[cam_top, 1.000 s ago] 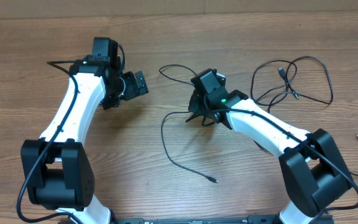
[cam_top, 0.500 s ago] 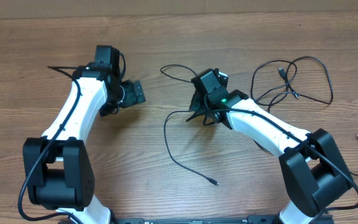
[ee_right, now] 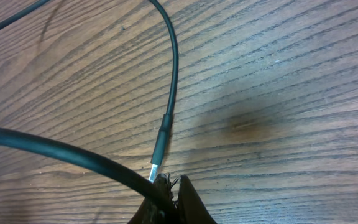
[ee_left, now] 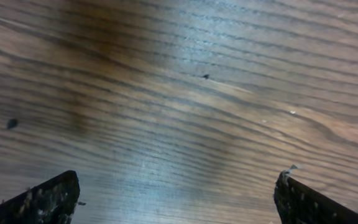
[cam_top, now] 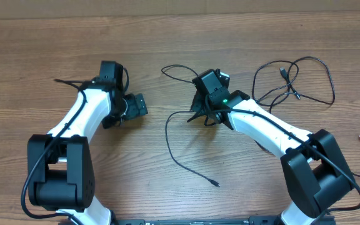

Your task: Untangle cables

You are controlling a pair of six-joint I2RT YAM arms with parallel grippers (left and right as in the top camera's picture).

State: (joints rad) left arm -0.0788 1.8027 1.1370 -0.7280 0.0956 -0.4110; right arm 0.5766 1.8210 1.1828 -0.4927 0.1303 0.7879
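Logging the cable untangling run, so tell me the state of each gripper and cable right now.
left gripper: open, empty, over the table.
right gripper: shut on the centre cable away from its plug end.
centre cable: pinched partway along, the rest slack on the table.
coiled cable: loose loops on the table, untouched.

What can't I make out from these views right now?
Right wrist view: the bottom edge cuts off the shut right gripper; exactly where it pinches the cable is unclear.
Overhead: the right wrist camera covers that grip.
Left wrist view: blurred; left gripper cropped.
Overhead: far-right cable too thin to trace past the right arm base.
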